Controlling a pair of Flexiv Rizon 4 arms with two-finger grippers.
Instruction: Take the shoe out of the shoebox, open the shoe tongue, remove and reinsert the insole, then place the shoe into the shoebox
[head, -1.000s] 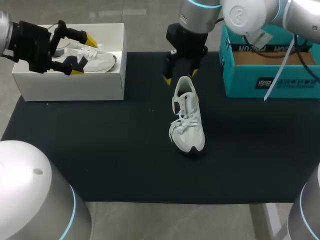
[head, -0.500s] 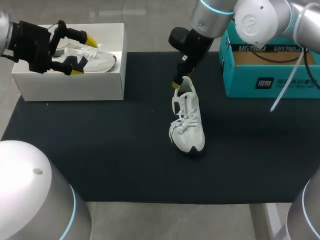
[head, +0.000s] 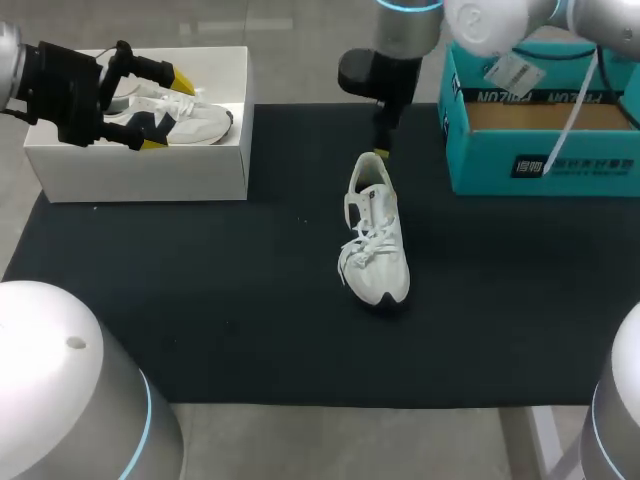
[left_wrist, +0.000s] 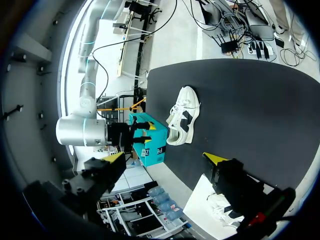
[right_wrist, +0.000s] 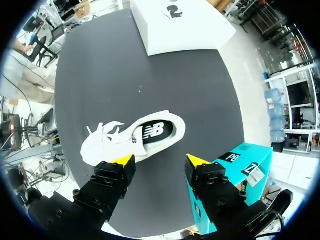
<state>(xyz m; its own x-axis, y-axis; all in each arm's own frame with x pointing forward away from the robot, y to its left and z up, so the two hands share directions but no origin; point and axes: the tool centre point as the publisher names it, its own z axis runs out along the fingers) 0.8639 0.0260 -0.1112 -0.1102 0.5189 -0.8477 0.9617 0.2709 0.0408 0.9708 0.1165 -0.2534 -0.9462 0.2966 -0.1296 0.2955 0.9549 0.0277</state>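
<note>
Head view: white sneaker (head: 375, 240) sits out of the box on the black tabletop (head: 200, 300), roughly mid-mat, upright on its sole. Heel points to the far edge, toe to the near edge, laces loose and splayed.

My right claw (head: 380, 150) hangs just above the heel end, seen edge-on from here, so only one yellow tip shows. Teal shoebox (head: 540, 150) is at the far right of the mat, open, well apart from the sneaker. White shoebox (head: 140, 170) is at the far left, also open, with a second sneaker (head: 190, 118), white with a dark side panel, lying inside it. My left claw (head: 168, 110) hovers over that box, fingers spread.

Right wrist view: right claw (right_wrist: 161, 160) is partly open, with nothing held. The sneaker (right_wrist: 135, 137) lies just ahead of the fingers, heel nearer them, not touching. The dark insole (right_wrist: 155, 131) shows in the shoe opening. Teal shoebox (right_wrist: 250, 160) is beside the claw; white shoebox (right_wrist: 180, 25) is far ahead across the mat.

Left wrist view: left claw (left_wrist: 165, 157) is open and empty. Sneaker (left_wrist: 182, 120) is well ahead on the mat, with the teal shoebox (left_wrist: 150, 140) just to the left of it. White shoebox (left_wrist: 220, 210) is under the claw.
</note>
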